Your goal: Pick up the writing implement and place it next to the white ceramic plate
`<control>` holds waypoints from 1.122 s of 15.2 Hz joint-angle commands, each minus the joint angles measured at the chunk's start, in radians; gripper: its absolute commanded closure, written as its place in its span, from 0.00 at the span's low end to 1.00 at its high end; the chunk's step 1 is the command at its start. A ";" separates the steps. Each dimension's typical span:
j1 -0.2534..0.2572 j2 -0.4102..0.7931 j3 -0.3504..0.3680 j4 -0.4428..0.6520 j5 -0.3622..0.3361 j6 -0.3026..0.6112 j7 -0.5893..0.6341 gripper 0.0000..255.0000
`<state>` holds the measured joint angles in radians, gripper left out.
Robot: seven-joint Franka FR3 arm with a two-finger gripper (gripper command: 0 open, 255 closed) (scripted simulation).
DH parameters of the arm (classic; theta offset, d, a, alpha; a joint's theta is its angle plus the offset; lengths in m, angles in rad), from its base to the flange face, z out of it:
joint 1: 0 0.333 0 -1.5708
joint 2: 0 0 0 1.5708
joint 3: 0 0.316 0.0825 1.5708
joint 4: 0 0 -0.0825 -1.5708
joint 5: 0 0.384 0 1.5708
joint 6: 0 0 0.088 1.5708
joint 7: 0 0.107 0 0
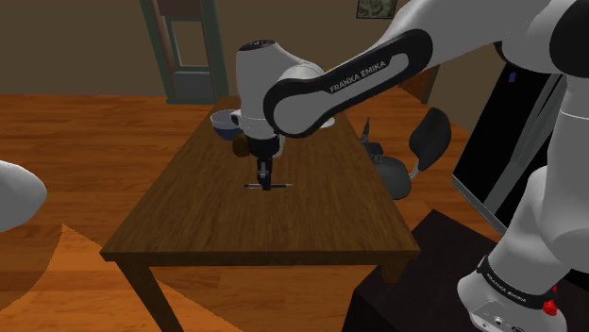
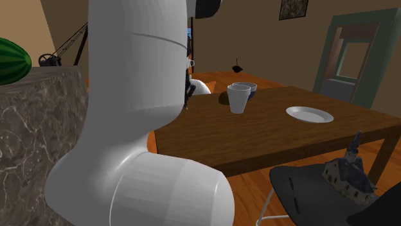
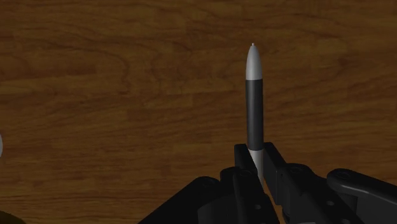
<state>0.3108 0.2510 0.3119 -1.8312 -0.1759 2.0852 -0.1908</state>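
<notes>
I see black fingers (image 3: 273,160) clamped on the slim black-and-grey pen (image 3: 255,102), mid-frame in shoulder view; brown wooden worktop (image 1: 208,219) open around, edges well off.

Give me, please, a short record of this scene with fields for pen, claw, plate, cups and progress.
pen: black body, grey ends, near the middle of the wooden table
claw: shut on the pen, clasping one grey end
plate: white, flat on the table
cups: two, close together, apart from the plate
progress: pen gripped, not yet next to the plate
</notes>
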 commanded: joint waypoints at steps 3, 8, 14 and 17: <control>-0.002 -0.020 0.003 0.027 0.011 -0.047 -0.010 1.00; -0.046 -0.041 -0.020 0.015 0.025 -0.047 -0.082 1.00; -0.130 -0.049 -0.071 0.005 0.042 -0.031 -0.221 1.00; -0.170 -0.041 -0.096 0.016 0.048 -0.029 -0.289 1.00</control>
<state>0.1546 0.1994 0.2249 -1.8287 -0.1287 2.0579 -0.4550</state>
